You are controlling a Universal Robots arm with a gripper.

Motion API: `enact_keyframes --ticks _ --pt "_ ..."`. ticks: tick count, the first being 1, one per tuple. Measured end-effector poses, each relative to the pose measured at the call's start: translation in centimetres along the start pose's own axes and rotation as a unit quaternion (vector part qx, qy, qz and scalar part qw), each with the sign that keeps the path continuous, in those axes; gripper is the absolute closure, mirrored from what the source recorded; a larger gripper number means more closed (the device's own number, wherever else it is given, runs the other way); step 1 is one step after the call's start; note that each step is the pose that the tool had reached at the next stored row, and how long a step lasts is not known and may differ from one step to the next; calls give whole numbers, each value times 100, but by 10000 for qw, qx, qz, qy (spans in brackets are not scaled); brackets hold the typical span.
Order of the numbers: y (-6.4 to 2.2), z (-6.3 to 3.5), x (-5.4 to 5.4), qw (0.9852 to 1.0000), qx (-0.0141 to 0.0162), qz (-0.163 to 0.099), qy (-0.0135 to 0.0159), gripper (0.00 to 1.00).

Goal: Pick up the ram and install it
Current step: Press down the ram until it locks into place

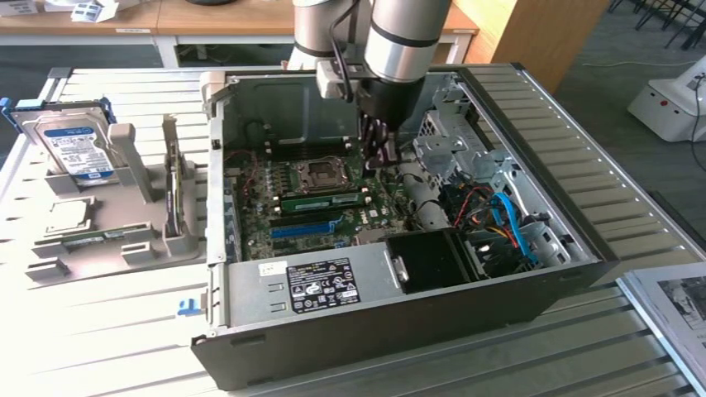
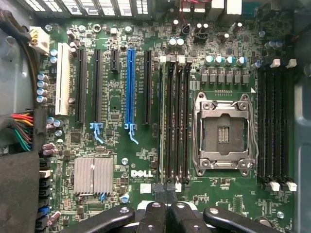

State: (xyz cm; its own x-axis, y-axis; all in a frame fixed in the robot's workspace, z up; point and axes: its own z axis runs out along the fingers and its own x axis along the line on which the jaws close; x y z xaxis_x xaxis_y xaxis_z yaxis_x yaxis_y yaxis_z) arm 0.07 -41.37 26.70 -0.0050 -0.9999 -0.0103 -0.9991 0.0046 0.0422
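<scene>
The ram (image 1: 320, 198) is a thin green stick standing on edge in a black slot beside the CPU socket (image 1: 321, 174), inside the open computer case. In the wrist view, the ram (image 2: 162, 126) appears edge-on as a pale line in the slot furthest from the socket (image 2: 224, 132). My gripper (image 1: 379, 161) hangs from the arm above the motherboard, close over one end of that slot row. The gripper (image 2: 166, 190) is shut, its dark fingertips (image 2: 160, 191) pressed together with nothing visible between them. I cannot tell whether they touch the ram.
A bright blue slot strip (image 2: 129, 87) and a finned heat sink (image 2: 93, 175) lie beside the memory slots. Cables (image 1: 502, 219) and a black shroud (image 1: 436, 260) crowd the case's near side. A hard drive (image 1: 78, 149) stands in a grey holder (image 1: 111, 240) at the exterior view's left.
</scene>
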Motion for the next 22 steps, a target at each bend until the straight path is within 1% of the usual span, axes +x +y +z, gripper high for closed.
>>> enact_keyframes --ticks 22 --pt "-13 302 3 10000 0 0 0 90"
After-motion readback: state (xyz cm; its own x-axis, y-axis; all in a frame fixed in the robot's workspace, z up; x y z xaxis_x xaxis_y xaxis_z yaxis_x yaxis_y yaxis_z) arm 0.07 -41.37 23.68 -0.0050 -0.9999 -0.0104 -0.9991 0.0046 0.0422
